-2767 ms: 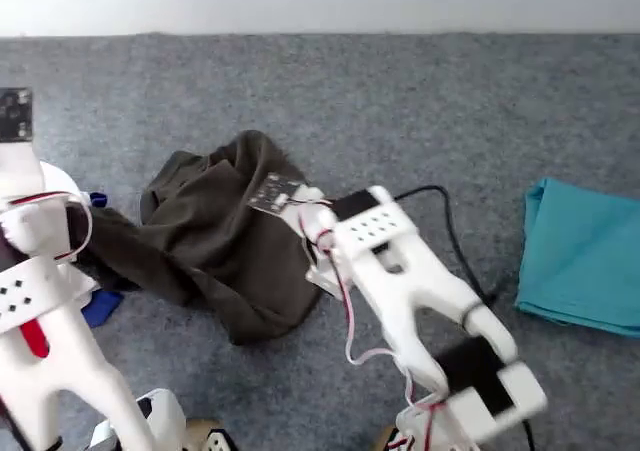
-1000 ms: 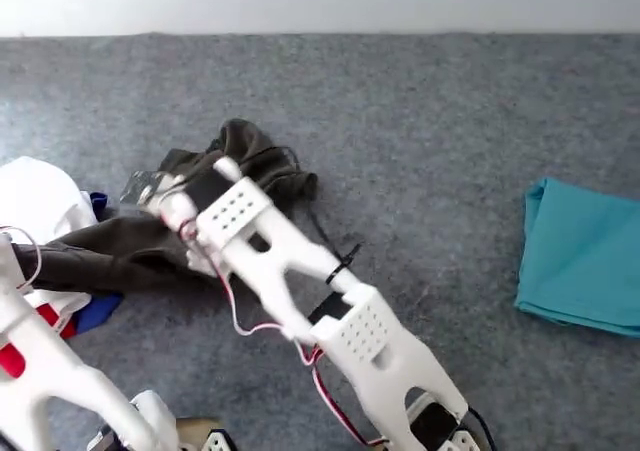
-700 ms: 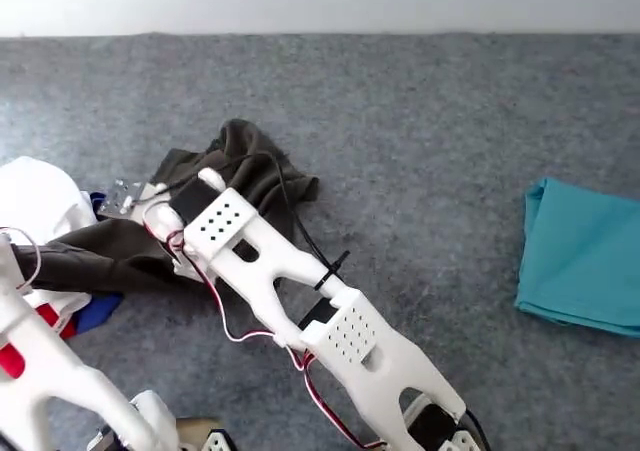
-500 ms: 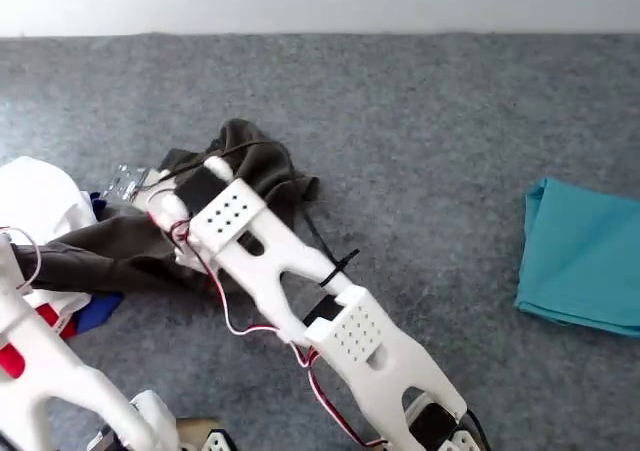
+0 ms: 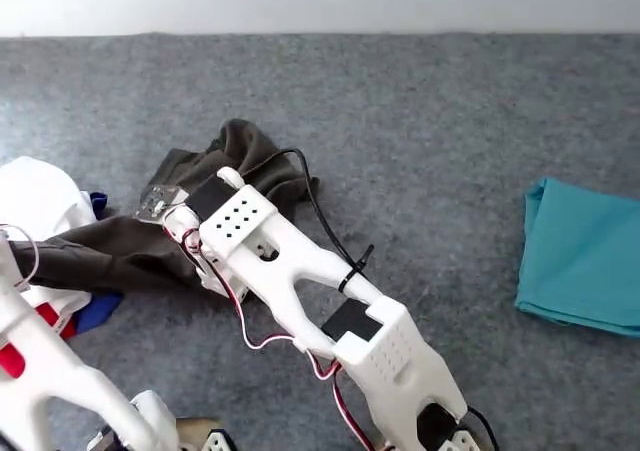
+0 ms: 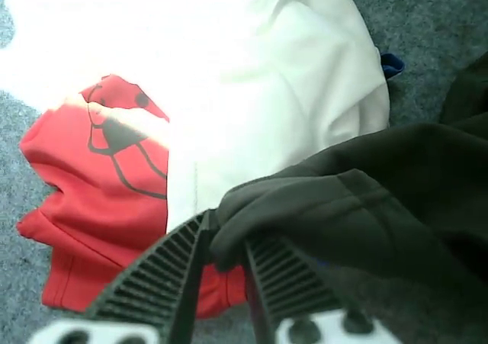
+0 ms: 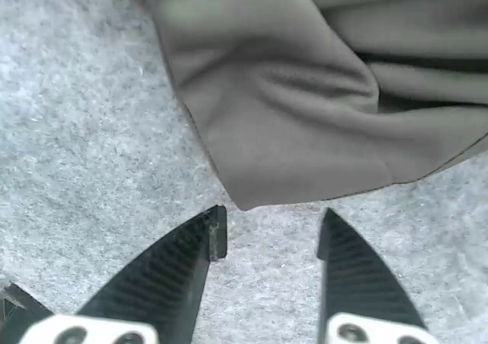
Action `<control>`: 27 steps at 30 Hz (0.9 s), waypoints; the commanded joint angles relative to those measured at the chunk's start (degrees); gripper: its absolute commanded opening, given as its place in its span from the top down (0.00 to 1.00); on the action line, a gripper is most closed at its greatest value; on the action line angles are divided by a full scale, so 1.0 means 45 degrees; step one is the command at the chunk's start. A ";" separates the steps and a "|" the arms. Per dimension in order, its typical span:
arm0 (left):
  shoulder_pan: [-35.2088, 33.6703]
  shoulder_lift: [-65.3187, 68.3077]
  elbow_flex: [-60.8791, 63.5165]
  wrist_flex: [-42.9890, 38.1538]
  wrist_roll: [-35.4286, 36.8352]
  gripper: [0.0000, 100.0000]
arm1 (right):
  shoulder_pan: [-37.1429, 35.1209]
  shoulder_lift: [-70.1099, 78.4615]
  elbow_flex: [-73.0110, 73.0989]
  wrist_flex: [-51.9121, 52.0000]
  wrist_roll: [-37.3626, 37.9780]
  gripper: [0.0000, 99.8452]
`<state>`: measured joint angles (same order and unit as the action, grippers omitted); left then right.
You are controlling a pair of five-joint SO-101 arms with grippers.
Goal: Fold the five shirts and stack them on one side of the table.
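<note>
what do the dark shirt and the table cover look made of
The dark shirt looks like soft matte knit, probably cotton: it drapes in limp, rounded folds. The table cover looks like grey felt or low carpet: fuzzy, speckled, no sheen.

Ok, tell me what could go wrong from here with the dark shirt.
1. The left claw pinches the dark shirt right over the white shirt and red shirt; pulling may drag those along.
2. The right claw is open just short of the shirt's corner; closing there may catch only the grey table cover.
</note>
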<state>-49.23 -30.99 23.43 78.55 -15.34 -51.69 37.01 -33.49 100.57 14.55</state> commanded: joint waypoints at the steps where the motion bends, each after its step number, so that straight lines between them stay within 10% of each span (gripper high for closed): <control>1: 0.0039 -0.0156 -0.0107 -0.0234 -0.0039 0.99 | -0.0049 0.0557 -0.0020 -0.0107 -0.0176 0.78; 27: 0.0020 -0.0156 -0.0088 -0.0195 -0.0039 0.99 | 0.0420 0.1983 -0.1211 -0.1319 -0.1133 0.78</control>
<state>-49.14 -30.99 23.43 78.55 -15.34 -51.34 46.33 -36.66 94.95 9.89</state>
